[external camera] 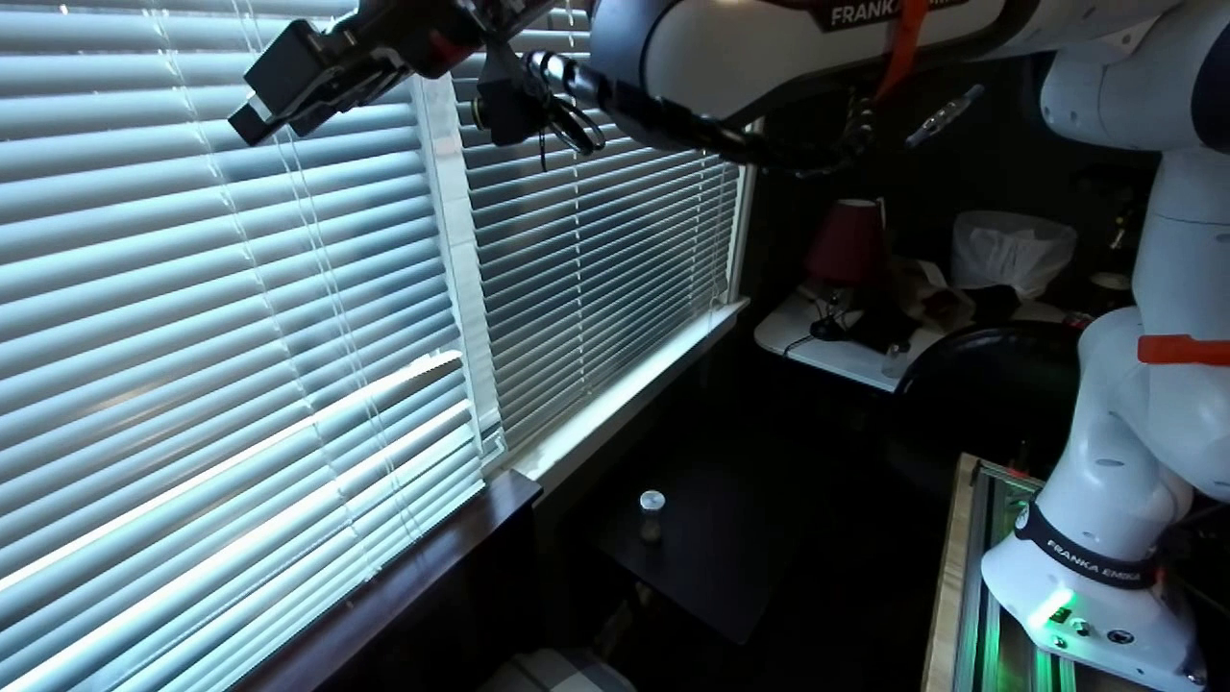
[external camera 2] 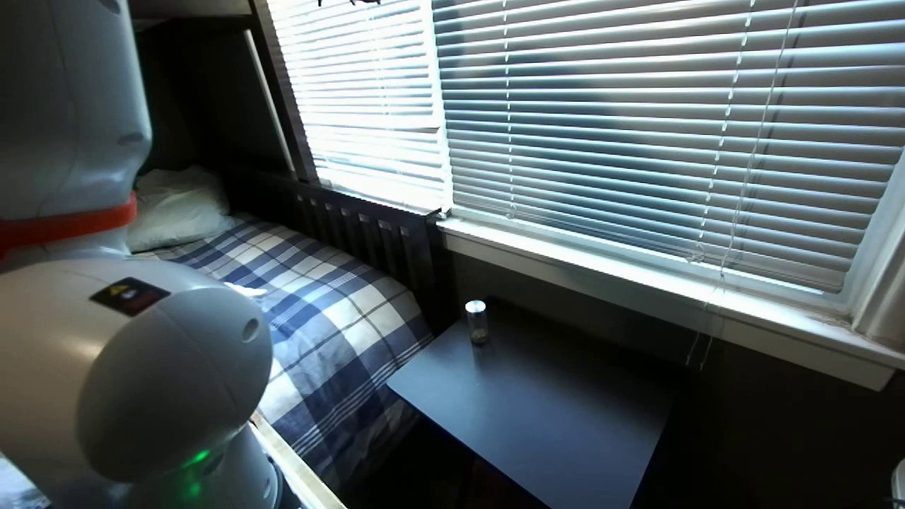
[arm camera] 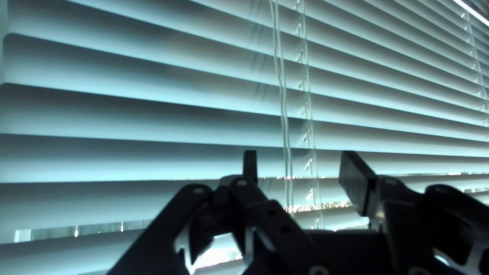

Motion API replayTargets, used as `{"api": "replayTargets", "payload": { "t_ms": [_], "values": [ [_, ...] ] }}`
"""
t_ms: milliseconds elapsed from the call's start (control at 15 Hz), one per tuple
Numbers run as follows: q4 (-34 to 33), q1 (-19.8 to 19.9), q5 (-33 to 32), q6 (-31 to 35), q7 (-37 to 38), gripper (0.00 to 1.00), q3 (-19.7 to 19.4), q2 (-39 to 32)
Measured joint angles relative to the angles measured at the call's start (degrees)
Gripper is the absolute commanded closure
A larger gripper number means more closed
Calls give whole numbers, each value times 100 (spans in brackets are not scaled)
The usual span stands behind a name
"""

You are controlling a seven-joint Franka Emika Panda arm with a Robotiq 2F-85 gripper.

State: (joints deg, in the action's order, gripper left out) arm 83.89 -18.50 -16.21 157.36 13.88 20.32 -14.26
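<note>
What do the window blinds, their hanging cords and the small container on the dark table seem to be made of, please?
Blinds: probably plastic or painted wood, satin, judging by their soft, even sheen.
Cords: probably thin, matte textile string, as they hang slightly bent.
Container: clear glass or plastic, since its sides look transparent; its shiny lid may be metal.

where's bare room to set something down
The dark rectangular tabletop, bordered by the blue-and-white plaid bedspread, looks bare except for one clear silver-topped jar. Crowded: the white table, with its red-shaded lamp and clutter.
</note>
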Motion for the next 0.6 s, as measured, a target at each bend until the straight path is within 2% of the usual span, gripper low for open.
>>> {"api": "replayTargets", "payload": {
  "t_ms": [133,400,600],
  "values": [
    [-113,-132,33,0,-48,58,-129,-95],
    [-318,-316,104,-4,-165,99,-276,-246],
    [-422,-422,111,-209,-173,100,-363,-266]
  ]
}}
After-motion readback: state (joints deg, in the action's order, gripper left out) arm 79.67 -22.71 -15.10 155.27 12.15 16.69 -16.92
